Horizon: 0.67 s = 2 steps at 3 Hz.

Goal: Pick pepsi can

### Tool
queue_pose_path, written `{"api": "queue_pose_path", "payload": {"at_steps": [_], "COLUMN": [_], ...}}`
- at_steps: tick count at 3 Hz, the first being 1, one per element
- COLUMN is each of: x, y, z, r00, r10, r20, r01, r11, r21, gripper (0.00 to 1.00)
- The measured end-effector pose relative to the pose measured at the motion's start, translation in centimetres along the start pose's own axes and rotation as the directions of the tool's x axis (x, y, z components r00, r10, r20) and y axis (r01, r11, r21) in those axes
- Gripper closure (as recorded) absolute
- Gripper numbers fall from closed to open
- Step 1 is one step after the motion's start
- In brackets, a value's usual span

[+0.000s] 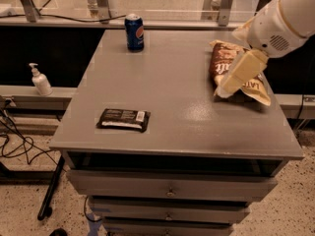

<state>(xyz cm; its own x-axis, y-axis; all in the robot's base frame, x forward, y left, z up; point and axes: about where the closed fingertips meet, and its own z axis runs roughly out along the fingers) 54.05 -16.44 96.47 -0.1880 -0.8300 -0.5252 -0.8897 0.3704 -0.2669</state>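
Observation:
The pepsi can (134,32), dark blue with a silver top and a round logo, stands upright at the far left of the grey table (172,97). My gripper (224,89), cream-coloured on a white arm, hangs over the table's right side, just above the brown chip bag (222,63). It is far to the right of the can and nearer the front, with nothing in it that I can see.
A dark flat snack packet (123,119) lies near the front left of the table. A white pump bottle (40,80) stands on a lower ledge to the left. Drawers (170,188) sit under the tabletop. A railing runs behind the table.

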Motion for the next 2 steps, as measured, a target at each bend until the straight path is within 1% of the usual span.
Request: {"api": "queue_pose_path", "payload": {"at_steps": [1,2], "x": [-4.3,-5.0], "y": [-3.1,-4.4], "z": [3.1,3.0], "r00": [0.984,0.978], "r10": [0.077,0.076], "r20": [0.161,0.194], "r01": [-0.085,-0.095], "r11": [0.9955,0.9914], "r21": [0.042,0.09], "gripper": [0.0,0.0]}}
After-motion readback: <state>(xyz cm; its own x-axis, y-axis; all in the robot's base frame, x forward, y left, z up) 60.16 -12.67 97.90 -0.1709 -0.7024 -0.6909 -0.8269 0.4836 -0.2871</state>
